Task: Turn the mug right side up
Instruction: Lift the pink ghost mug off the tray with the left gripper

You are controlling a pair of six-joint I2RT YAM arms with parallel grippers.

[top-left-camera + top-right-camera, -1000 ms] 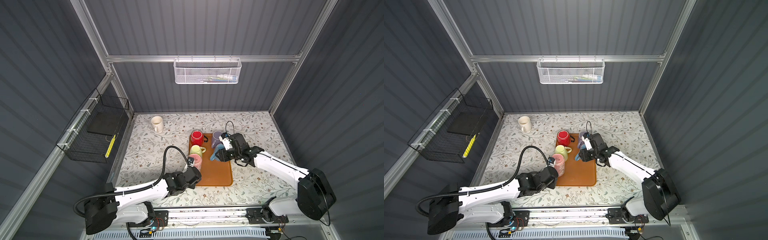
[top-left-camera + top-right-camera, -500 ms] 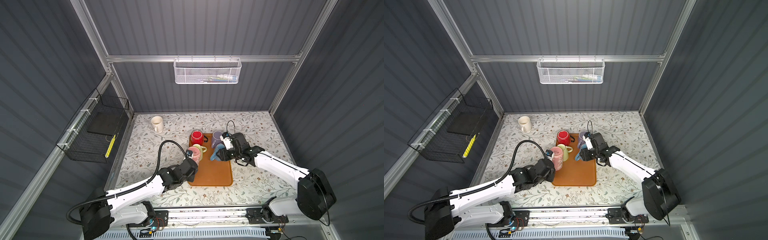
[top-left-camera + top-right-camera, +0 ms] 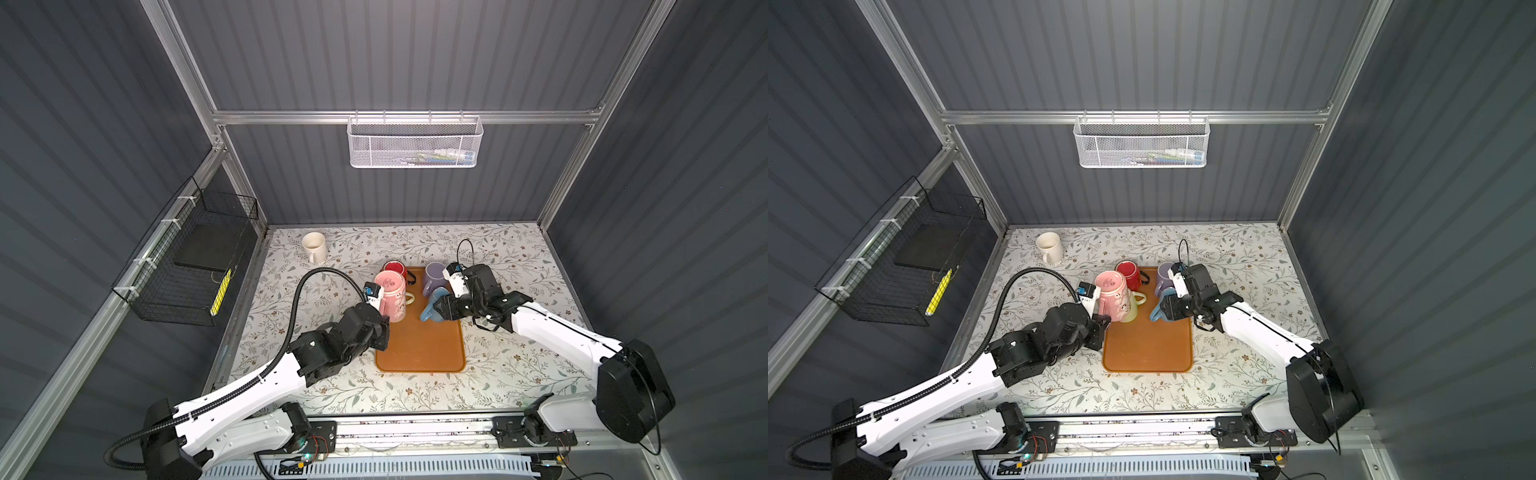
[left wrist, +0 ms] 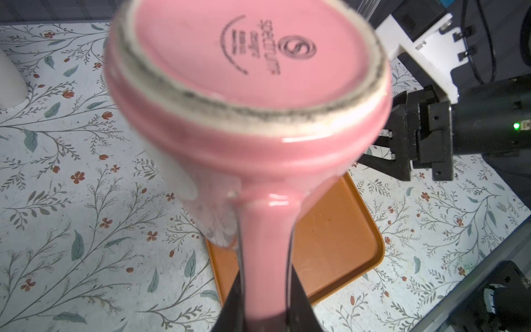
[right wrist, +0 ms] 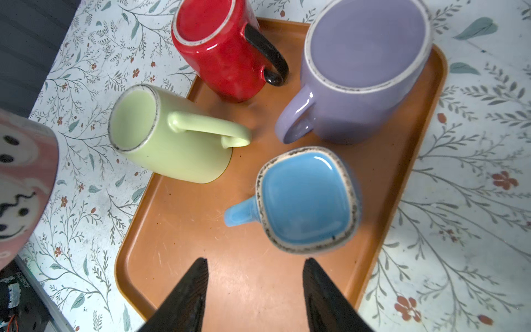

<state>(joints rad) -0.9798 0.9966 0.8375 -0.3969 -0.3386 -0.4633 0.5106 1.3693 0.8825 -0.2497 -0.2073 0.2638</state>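
Orange tray [image 3: 419,349] lies mid-table [image 3: 519,249] and carries four mugs, all base up. The red mug [image 5: 221,49] and purple mug [image 5: 365,57] sit along its far edge. The green mug [image 5: 172,143] is on the side facing the table's left edge. The blue mug [image 5: 307,198], with a squarish base, is nearer the middle.

A cream mug [image 3: 313,246] stands mouth up near the table's far left corner. A white mesh basket [image 3: 415,145] on the back wall holds a few small items, too unclear to name. A black wire basket [image 3: 187,266] on the left wall holds a dark flat slab and a yellow item.

Pink mug [image 4: 247,86] is base up, somewhat tilted, and raised above the tray's left side over the green mug.

Left gripper [image 4: 265,258]: jaws clamped on the pink mug's handle, one on each side, with the mug body beyond the tips.

Right gripper [image 5: 255,261]: jaws apart and holding nothing, over bare tray. The blue mug sits just ahead of the tips; the pink mug is well off to one side.
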